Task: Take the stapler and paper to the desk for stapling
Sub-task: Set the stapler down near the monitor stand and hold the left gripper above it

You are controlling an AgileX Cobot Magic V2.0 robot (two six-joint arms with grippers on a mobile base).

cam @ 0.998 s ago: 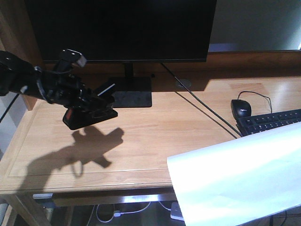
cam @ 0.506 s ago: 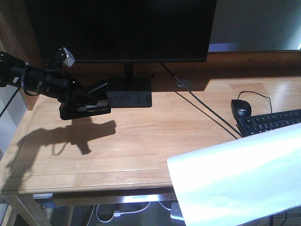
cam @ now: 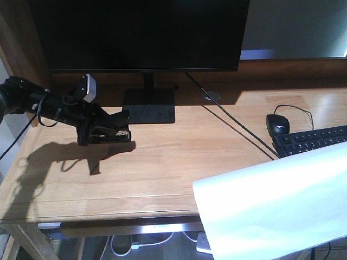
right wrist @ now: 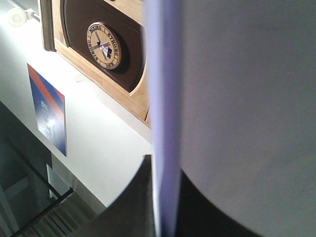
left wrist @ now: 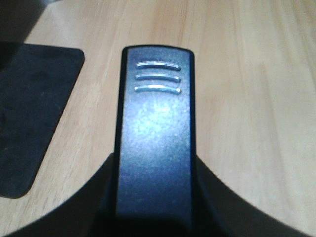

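The black stapler (cam: 111,132) lies level at the desk's (cam: 179,157) left rear, just left of the monitor stand. My left gripper (cam: 100,129) is shut on it. In the left wrist view the stapler's dark top (left wrist: 155,123) with three silvery ridges runs straight out between the jaws of the left gripper (left wrist: 155,170), low over the wood. Whether it touches the desk I cannot tell. The white paper (cam: 276,200) hangs over the desk's front right corner. In the right wrist view the right gripper (right wrist: 165,173) is shut on the paper's (right wrist: 237,98) edge.
A large dark monitor (cam: 141,32) stands at the back on a black flat base (cam: 149,105). A black mouse (cam: 277,124) and a keyboard (cam: 314,140) lie at the right, and a cable (cam: 233,127) runs diagonally across the desk. The desk's front edge is near the paper.
The left arm has swung lower and levelled out, bringing the stapler down from a tilted, raised hold to desk height beside the monitor base. The paper has not moved.
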